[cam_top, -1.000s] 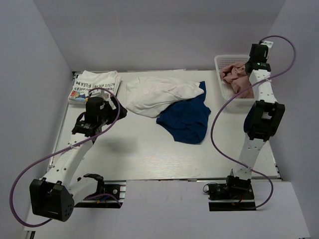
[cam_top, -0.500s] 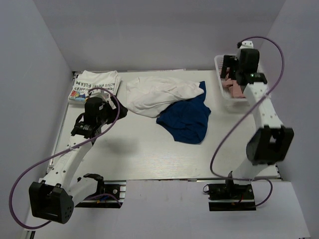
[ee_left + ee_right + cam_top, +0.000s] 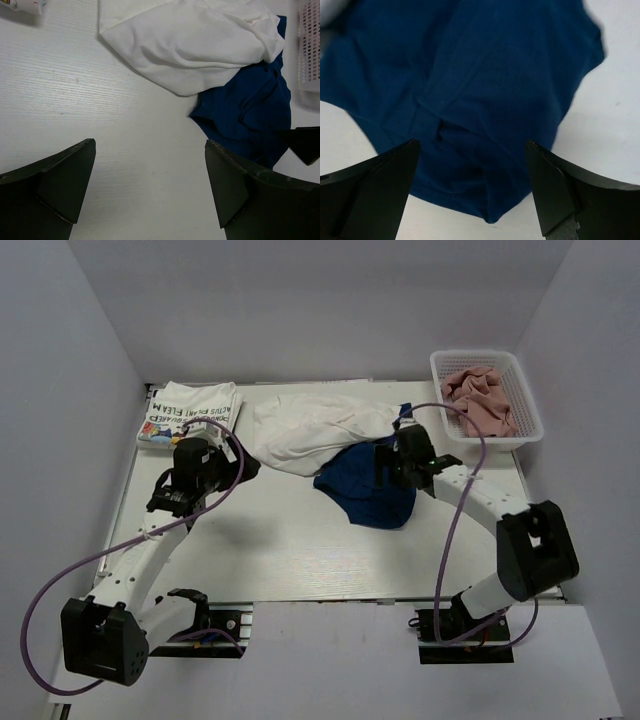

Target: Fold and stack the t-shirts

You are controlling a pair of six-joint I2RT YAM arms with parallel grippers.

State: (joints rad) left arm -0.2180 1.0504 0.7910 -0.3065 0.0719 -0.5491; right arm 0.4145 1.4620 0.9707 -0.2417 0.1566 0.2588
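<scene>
Navy t-shirt (image 3: 360,495), probably limp and light, lies crumpled beneath right jaws; left jaws at nine o'clock. Both gape wide, empty. Best pinched at its hem edge.

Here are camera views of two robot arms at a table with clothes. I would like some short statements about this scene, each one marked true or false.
1. The right tool is open above the blue shirt. True.
2. The crumpled white shirt lies partly over the blue shirt. True.
3. The left tool is shut on the folded white shirt. False: it is open over bare table and holds nothing.
4. The pink garment lies on the table beside the basket. False: it lies inside the basket.
5. The folded white shirt has black lettering. True.
</scene>
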